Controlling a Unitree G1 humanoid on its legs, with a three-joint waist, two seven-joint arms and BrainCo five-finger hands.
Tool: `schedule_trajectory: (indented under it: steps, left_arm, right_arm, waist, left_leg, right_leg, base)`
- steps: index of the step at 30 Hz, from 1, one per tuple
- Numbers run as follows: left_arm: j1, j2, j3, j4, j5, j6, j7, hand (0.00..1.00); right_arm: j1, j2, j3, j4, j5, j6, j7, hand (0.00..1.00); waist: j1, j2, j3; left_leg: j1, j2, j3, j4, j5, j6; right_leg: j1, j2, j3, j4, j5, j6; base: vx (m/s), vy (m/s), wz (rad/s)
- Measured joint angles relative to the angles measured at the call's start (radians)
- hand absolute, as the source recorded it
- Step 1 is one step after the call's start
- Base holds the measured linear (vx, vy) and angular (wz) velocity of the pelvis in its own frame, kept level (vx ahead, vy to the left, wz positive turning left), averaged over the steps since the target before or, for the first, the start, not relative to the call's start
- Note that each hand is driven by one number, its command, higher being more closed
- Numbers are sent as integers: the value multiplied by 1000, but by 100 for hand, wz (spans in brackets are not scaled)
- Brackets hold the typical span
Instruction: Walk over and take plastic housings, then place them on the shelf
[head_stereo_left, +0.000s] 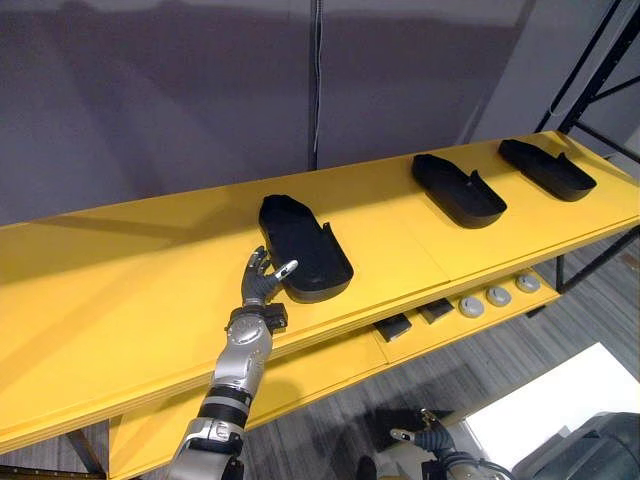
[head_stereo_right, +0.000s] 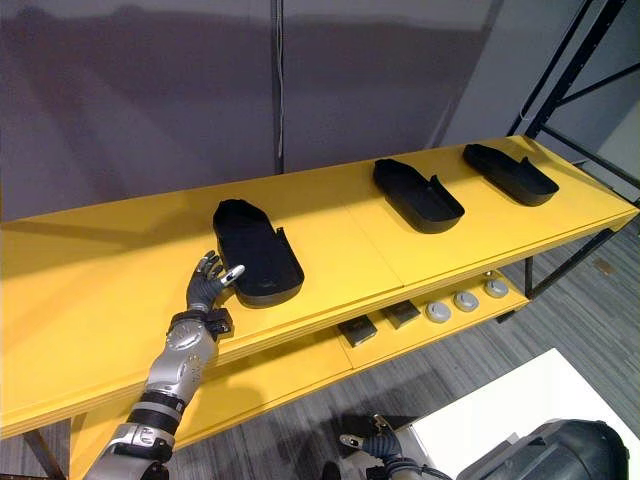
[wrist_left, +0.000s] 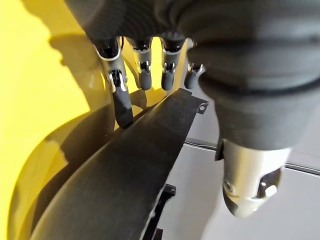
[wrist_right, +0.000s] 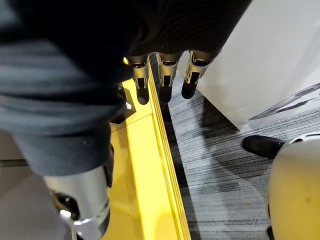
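Left hand (head_stereo_left: 262, 283) reaches over the front edge of the yellow top shelf (head_stereo_left: 110, 300), fingers (wrist_left: 121, 102) straight and spread, thumb held apart, gripping nothing; in its wrist view one dark fingertip touches the rim of the nearest plastic housing (head_stereo_left: 303, 246). That housing is a matt black, shoe-shaped shell, open on top, with a rounded far end, raised side walls and a notch partway along one wall. It lies flat on the top shelf, just beside the hand. A second black housing (head_stereo_left: 458, 189) of the same shape lies further right on the same shelf, and a third housing (head_stereo_left: 546, 168) lies near the right end, each well apart from the others. Right hand (head_stereo_left: 432, 438) hangs low by the floor (wrist_right: 220, 165), fingers straight and loose, empty. On the lower shelf (head_stereo_left: 320, 365) sit small grey round parts (head_stereo_left: 498, 296) and dark blocks (head_stereo_left: 393, 326)
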Motion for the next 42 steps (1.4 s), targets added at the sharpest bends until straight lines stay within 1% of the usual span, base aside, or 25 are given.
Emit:
schedule_trajectory:
  steps: [5,8,9,10,13,14,15,18,20,21,23,24,25,27,29,31,34,37,40,42]
  left_arm:
    - [0,17,-1,-3,2,4,-47,0]
    - [1,15,0,-28,37,17,-48,0]
    - [5,15,1,-61,88,22,-31,0]
    - [12,14,9,-94,114,23,-21,0]
    - [45,4,58,-228,254,24,24,0]
    - [54,2,61,-253,276,24,30,0]
    - [73,-4,65,-302,321,25,42,0]
    - [116,-22,68,-396,410,26,56,0]
    - [140,-53,45,-459,458,26,55,0]
    - [153,-63,28,-491,480,22,52,100]
    - [195,-70,-26,-564,492,1,37,100]
    - [203,-69,-43,-574,492,-5,29,100]
    - [219,-69,-82,-597,492,-19,2,100]
    - [242,-63,-123,-616,502,-40,-23,100]
    - [289,-52,-178,-626,521,-71,-71,100]
    - [314,-40,-213,-626,535,-80,-101,100]
    - [328,-16,-268,-609,577,-93,-143,100]
    - [331,-13,-292,-548,619,-98,-161,100]
    - [330,-14,-327,-481,690,-99,-168,100]
    - [330,-13,-337,-451,718,-98,-168,100]
  right_arm:
    - [1,0,0,8,0,8,8,0]
    - [1,0,0,10,0,9,11,0]
    - [1,0,0,11,0,9,13,0]
    - [0,0,0,11,0,9,15,0]
    - [1,0,-2,11,0,9,18,0]
    - [1,0,-2,11,0,9,19,0]
    - [2,1,-3,11,0,9,20,0]
    - [2,2,-5,11,0,9,20,0]
    - [22,2,-5,11,0,8,21,0]
    - [25,3,-5,12,0,8,21,0]
    - [35,4,-5,12,0,8,23,0]
    - [38,3,-5,12,0,8,23,0]
    - [45,3,-12,12,1,7,23,0]
    - [46,3,-20,12,1,7,23,0]
    - [46,2,-23,12,1,7,22,0]
    - [46,2,-25,12,1,0,22,0]
    - [50,2,-24,12,0,-7,21,0]
    - [51,2,-23,12,0,-13,20,0]
    - [51,2,-23,12,0,-14,20,0]
    - [51,2,-22,12,0,-14,20,0]
  waist:
    - [0,1,2]
    - [-1,2,5]
    - [0,2,6]
    - [2,2,7]
    - [3,2,7]
    - [4,2,7]
    - [7,2,7]
    - [15,3,7]
    - [31,4,7]
    - [36,4,8]
    - [36,9,9]
    - [36,11,10]
    - [35,16,8]
    - [35,21,7]
    - [35,31,2]
    - [31,36,-1]
    - [36,37,-2]
    - [32,39,-4]
    - [30,40,-5]
    - [30,40,-6]
  left_leg:
    - [-3,-1,-9,-1,2,-1]
    - [-9,-2,-21,-2,5,0]
    - [-10,-2,-23,-2,6,0]
    - [-10,-2,-23,-2,6,0]
    - [-9,-2,-24,-2,6,0]
    - [-8,-2,-24,-2,6,0]
    - [-8,-2,-24,-2,6,0]
    - [-6,-3,-25,-1,7,1]
    - [-9,-3,-33,-1,6,0]
    - [-11,-3,-39,-1,5,-1]
    - [-14,-3,-41,-1,1,-6]
    - [-14,-3,-41,-1,1,-7]
    - [-16,-3,-39,-2,1,-7]
    - [-15,-2,-32,-2,2,-6]
    - [-5,0,-15,-2,3,-4]
    - [-3,1,-11,-2,2,-5]
    - [0,5,-2,-2,2,-5]
    - [3,6,4,-2,2,-5]
    - [4,7,7,-2,1,-6]
    - [7,8,10,-4,1,-6]
  right_leg:
    - [0,-2,-8,0,-1,2]
    - [-1,-4,-25,0,-2,3]
    - [-1,-4,-25,0,-2,3]
    - [-1,-4,-26,0,-2,3]
    - [1,-5,-26,0,-2,3]
    - [1,-5,-26,0,-2,3]
    - [2,-5,-26,0,-2,3]
    - [6,-6,-29,0,-2,3]
    - [7,-8,-27,0,-2,3]
    - [7,-8,-29,1,-3,3]
    - [7,-8,-27,1,-4,4]
    - [6,-8,-26,1,-4,4]
    - [3,-8,-24,1,-4,4]
    - [2,-6,-21,1,-4,4]
    - [2,-2,-4,1,-4,4]
    - [2,0,0,1,-4,4]
    - [2,3,3,1,-4,4]
    - [2,4,5,0,-4,4]
    - [2,6,6,0,-4,4]
    - [2,7,9,-1,-4,4]
  base:
    - [-7,-6,3]
    - [-17,-20,13]
    - [-13,-13,6]
    - [-8,-5,3]
    - [0,0,0]
    - [0,0,0]
    - [0,0,0]
    - [-21,-4,3]
    - [-33,-7,9]
    - [-25,-10,13]
    - [-13,-5,4]
    - [-17,-7,-4]
    - [-12,-6,-4]
    - [-6,-5,-9]
    - [2,-3,-21]
    - [-8,-8,-10]
    - [-33,-15,-5]
    - [-45,-18,-7]
    - [-9,-5,-1]
    - [-16,-11,-6]
